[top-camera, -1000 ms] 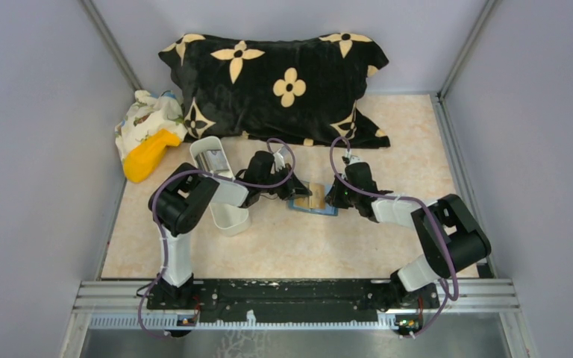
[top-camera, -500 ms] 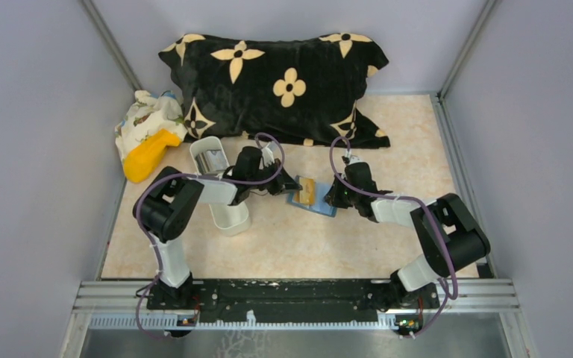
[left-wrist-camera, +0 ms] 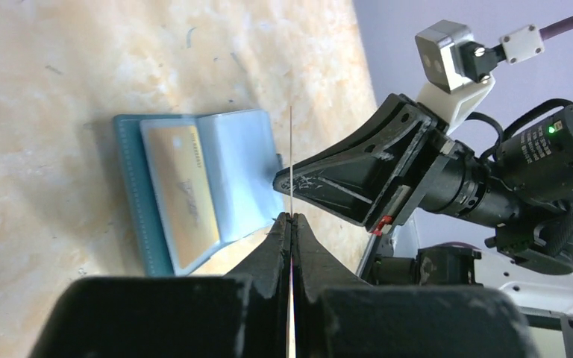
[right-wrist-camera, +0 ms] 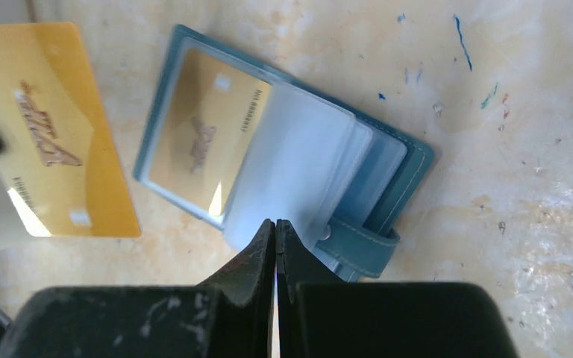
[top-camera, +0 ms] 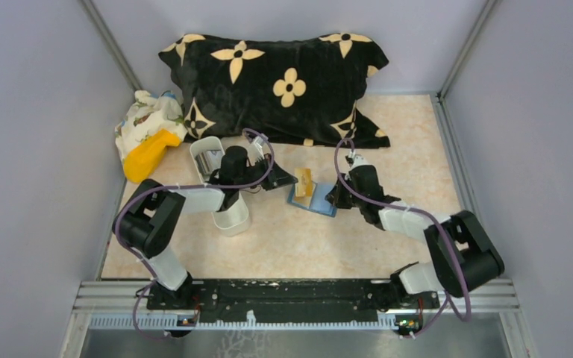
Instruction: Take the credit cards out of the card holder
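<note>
Tan card (right-wrist-camera: 201, 142) inside blue card holder (right-wrist-camera: 362, 250)

From the left wrist, the tan-gold thin plastic credit card (left-wrist-camera: 292, 160) pinched in the left gripper (left-wrist-camera: 292, 218) shows edge-on only, so its face is hidden. From the right wrist, its upper left corner is cut off. Lettering on the second gold card (right-wrist-camera: 205, 142), under the clear sleeve of the blue-teal folding card holder (right-wrist-camera: 406, 160), is too blurred to read.
</note>
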### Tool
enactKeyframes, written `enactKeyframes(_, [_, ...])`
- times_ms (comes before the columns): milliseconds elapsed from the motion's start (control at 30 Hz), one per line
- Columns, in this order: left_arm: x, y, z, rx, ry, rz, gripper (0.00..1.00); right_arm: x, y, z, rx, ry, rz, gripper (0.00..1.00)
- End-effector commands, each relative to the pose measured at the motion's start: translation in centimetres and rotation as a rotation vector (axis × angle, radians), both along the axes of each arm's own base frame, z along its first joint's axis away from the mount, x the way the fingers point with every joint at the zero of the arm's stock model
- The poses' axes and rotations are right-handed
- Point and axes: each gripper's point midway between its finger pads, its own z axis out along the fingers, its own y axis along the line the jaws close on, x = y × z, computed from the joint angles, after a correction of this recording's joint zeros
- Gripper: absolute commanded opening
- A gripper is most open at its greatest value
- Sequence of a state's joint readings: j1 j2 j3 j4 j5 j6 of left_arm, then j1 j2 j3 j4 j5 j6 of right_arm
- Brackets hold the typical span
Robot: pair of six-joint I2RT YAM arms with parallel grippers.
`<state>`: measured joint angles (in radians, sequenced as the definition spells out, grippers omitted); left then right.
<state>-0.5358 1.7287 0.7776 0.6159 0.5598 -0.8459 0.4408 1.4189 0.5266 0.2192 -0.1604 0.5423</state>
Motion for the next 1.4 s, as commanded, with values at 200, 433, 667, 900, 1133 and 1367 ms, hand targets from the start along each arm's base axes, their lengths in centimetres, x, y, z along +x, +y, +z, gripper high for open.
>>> enactKeyframes(200, [-1.4, -0.1, 5.6, -0.185, -0.221, -0.066, 0.00, 0.9, -0.2, 12.9, 0.153, -0.477, 0.023, 0.00])
enactKeyframes(433, [-3.2, -0.6, 8.4, -0.368, -0.255, -0.169, 0.00, -1.1, 2.2, 16.1, 0.294, -0.557, 0.193, 0.09])
enactKeyframes(667, [-3.9, -0.5, 9.2, -0.408, -0.277, -0.188, 0.00, -2.1, 2.3, 18.0, 0.388, -0.608, 0.248, 0.41])
enactKeyframes(900, [-4.3, -0.6, 9.3, -0.437, -0.269, -0.218, 0.00, -2.8, 3.3, 18.0, 0.423, -0.599, 0.325, 0.37])
enactKeyframes(1133, [-4.5, -0.6, 9.4, -0.470, -0.251, -0.225, 0.00, -2.7, 3.5, 17.7, 0.430, -0.588, 0.333, 0.23])
enactKeyframes(1367, [-1.7, 0.4, 7.5, -0.299, -0.185, -0.100, 0.00, -0.4, 0.1, 16.6, 0.345, -0.568, 0.111, 0.36])
